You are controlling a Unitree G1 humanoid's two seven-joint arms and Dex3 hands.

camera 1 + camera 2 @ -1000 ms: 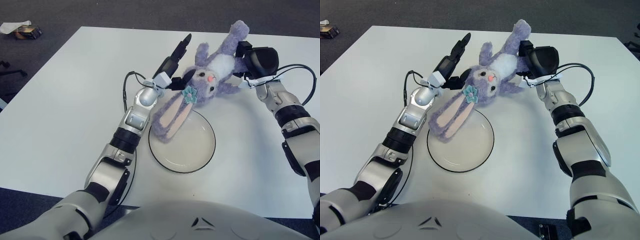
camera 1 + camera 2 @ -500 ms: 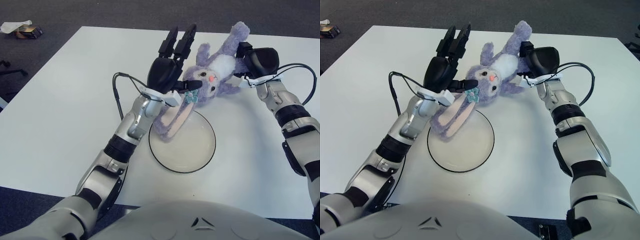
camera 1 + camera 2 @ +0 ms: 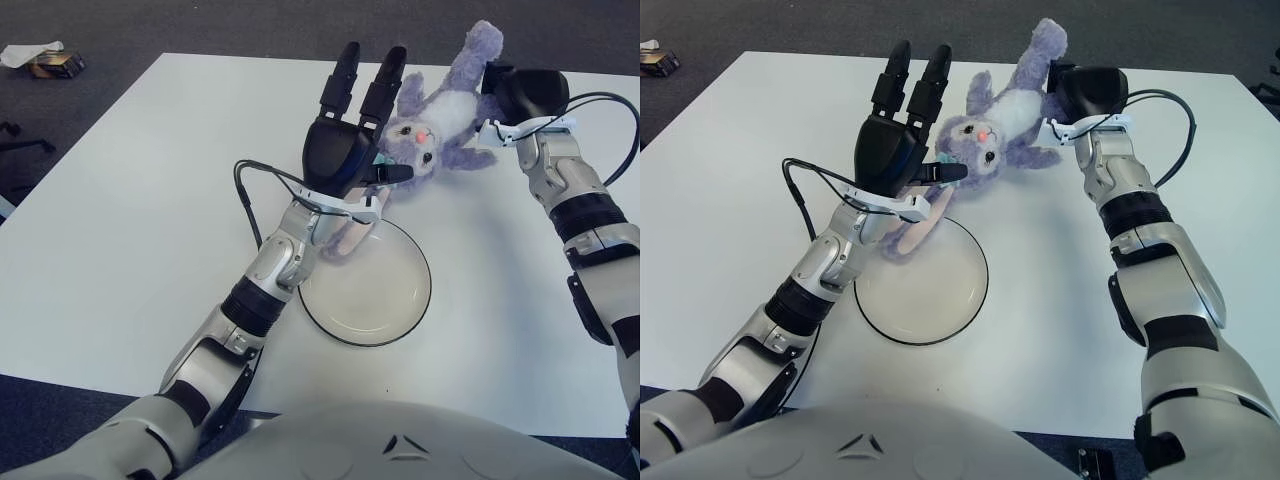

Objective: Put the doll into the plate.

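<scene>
A purple plush rabbit doll (image 3: pixel 428 128) with a white belly hangs tilted over the far side of the table. My right hand (image 3: pixel 522 92) is shut on its body at the upper right. One long ear (image 3: pixel 345 236) droops toward the far left rim of the plate (image 3: pixel 426 297), a round pale dish with a dark rim that holds nothing. My left hand (image 3: pixel 368 98) is raised in front of the doll's ears, fingers spread upward and thumb pointing at the doll's cheek, holding nothing. It hides much of the ears.
The white table (image 3: pixel 120 200) spreads wide to the left and toward me. Black cables loop beside both forearms. A small object (image 3: pixel 45 60) lies on the dark floor beyond the table's far left corner.
My left hand turned palm-out and rose, its fingers now spread in front of the doll's ears. My right hand lifted the doll a little, pulling the ear back toward the plate's rim.
</scene>
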